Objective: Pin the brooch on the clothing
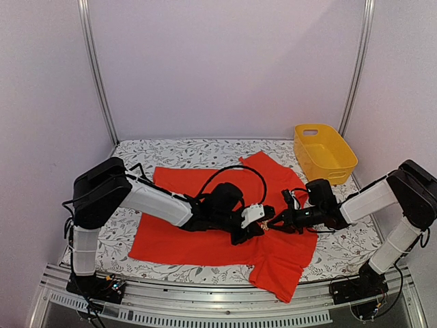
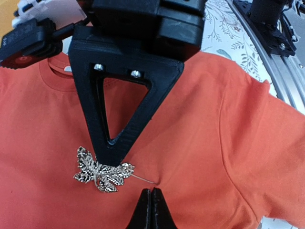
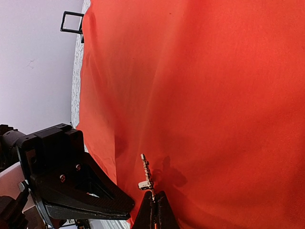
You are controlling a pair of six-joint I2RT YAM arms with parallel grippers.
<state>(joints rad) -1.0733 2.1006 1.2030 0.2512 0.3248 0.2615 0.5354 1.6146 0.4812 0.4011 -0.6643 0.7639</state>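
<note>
The red-orange T-shirt (image 1: 177, 239) lies flat on the table and fills the left wrist view (image 2: 238, 119) and the right wrist view (image 3: 214, 95). The two grippers meet over its lower right part. My right gripper (image 3: 155, 202) is shut on the glittery butterfly-shaped brooch (image 3: 147, 172), seen edge-on there. In the left wrist view the brooch (image 2: 95, 171) lies flat against the shirt under the right gripper (image 2: 110, 153), and its thin pin runs right into a pucker of cloth. My left gripper (image 2: 151, 202) is shut on that pucker, just right of the brooch.
A yellow plastic basket (image 1: 324, 152) stands at the back right, beyond the shirt. A small open black square frame shows past the shirt's edge. The metal rail (image 2: 286, 71) runs along the near table edge.
</note>
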